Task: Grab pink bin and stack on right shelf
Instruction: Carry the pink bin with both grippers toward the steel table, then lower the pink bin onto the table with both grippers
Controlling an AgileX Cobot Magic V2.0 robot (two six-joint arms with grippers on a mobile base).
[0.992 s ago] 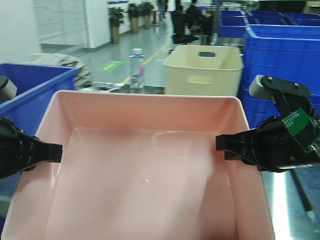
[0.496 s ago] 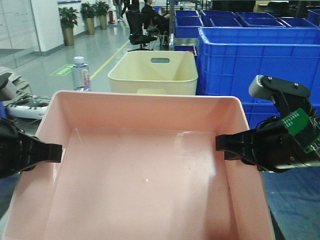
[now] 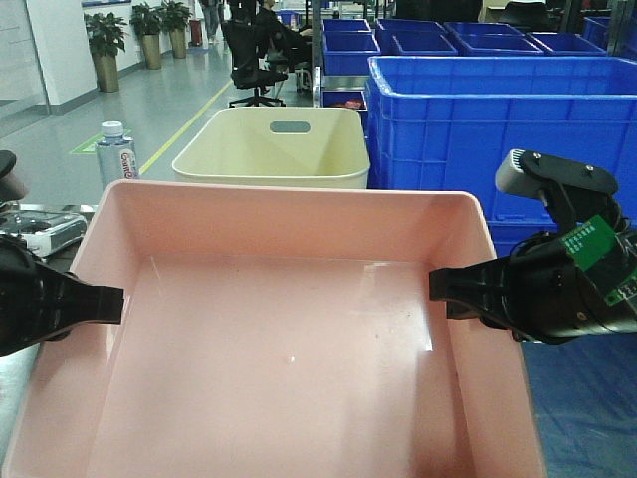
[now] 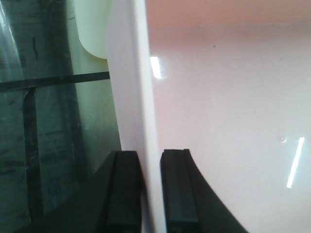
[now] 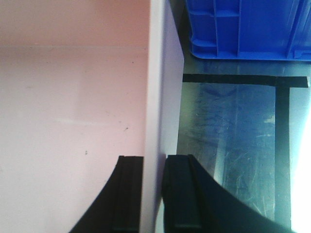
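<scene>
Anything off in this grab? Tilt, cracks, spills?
Nothing stands out. The pink bin looks level and empty, with the left gripper and right gripper each pinching a side wall squarely. Only a few dark specks on its floor; no cracks visible.

the pink bin (image 3: 299, 378) is smooth glossy plastic; the right shelf (image 5: 228, 145) is dark, scuffed, mirror-like metal.

The pink bin (image 3: 289, 214) spans everything between the left end effector (image 4: 150, 158) and right end effector (image 5: 143, 162), each pinching a side wall. Dead ahead the cream bin (image 3: 269, 149) blocks; blue crates (image 3: 498, 119) wall off ahead-right. Beside the bin, the right shelf (image 5: 228, 131) lies open up to those crates
</scene>
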